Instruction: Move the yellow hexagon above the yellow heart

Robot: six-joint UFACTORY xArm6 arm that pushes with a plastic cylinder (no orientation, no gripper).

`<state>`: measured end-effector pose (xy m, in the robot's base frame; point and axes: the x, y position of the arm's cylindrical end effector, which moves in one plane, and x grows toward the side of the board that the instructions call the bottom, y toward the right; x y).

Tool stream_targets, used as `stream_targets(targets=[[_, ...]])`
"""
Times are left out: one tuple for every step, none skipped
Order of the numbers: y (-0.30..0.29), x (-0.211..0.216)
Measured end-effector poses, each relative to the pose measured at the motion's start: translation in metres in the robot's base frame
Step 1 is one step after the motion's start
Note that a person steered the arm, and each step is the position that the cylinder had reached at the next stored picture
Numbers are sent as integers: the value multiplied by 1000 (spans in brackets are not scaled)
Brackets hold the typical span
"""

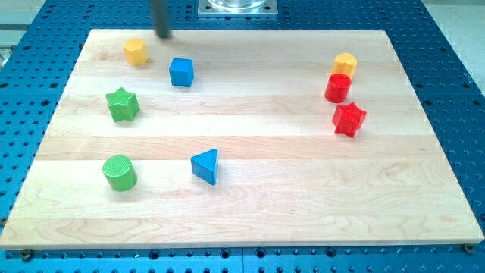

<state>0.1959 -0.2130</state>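
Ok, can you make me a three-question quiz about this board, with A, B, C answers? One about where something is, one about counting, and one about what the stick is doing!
1. Where is my tip?
A. at the view's top, right of the yellow hexagon
B. beside the blue triangle
C. next to the red star

2. How many green blocks are there?
A. one
B. two
C. four

3. Is my tip touching a block?
A. yes, the blue cube
B. yes, the yellow heart
C. no, none

Answers: 1 A, it stands at the board's top edge by the hexagon. 2 B, a green star and a green cylinder. 3 C, bare wood shows around it.
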Motion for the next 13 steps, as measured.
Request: stream_targets(targets=[[-86, 37], [-15, 51], [70, 51], [21, 58], [57, 91], [142, 82], [222, 82], [174, 82], [228, 62], [291, 51], [330, 51], [364, 51], [365, 39]])
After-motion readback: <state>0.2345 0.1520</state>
